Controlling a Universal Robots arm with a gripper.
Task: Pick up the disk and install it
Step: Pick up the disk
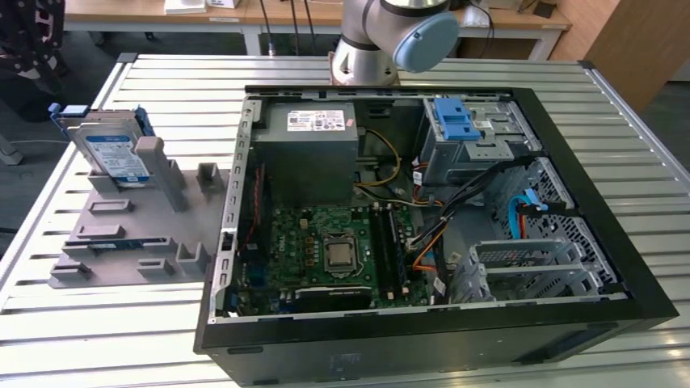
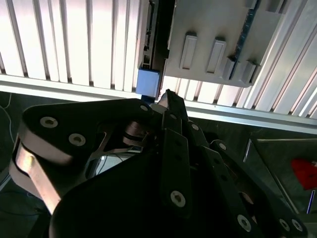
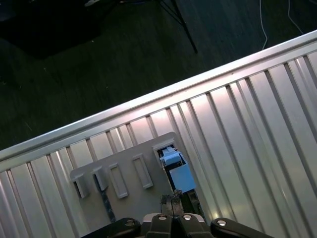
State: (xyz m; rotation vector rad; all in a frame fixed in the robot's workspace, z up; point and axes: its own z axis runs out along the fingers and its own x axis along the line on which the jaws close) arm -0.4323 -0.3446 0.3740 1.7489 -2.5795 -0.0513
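In the exterior view, your disk (image 1: 113, 153) stands on edge in a slot of the grey holder (image 1: 135, 234), at the exterior view's left of the open computer case (image 1: 431, 323). It sits well apart from the case, and I judge it is propped upright so that its thin edges are free to be pinched from above. It is a flat silver metal slab with a white-and-blue label, framed by a blue plastic carrier (image 1: 73, 111). The holder is matte grey plastic with blocky ribs and slots, and it lies on the ribbed, shiny metal counter (image 1: 108, 339). Inside the case, a perforated sheet-metal drive cage (image 1: 539, 263) sits at the near right with nothing in it, so the disk is not installed. The arm (image 1: 377, 40) rises at the far side of the counter. In the second wrist view, the gripper (image 2: 167, 99) hangs above the counter's edge with its black, bolted links folded inward. Its tips look pressed together on nothing, just short of the blue corner of the disk (image 2: 147, 82), which is seen edge-on beside the holder (image 2: 213, 29). In the first wrist view, the gripper (image 3: 173, 201) again shows its tips together, near the blue-framed disk (image 3: 181, 176) at the end of the holder (image 3: 124, 168). It is not touching the disk.
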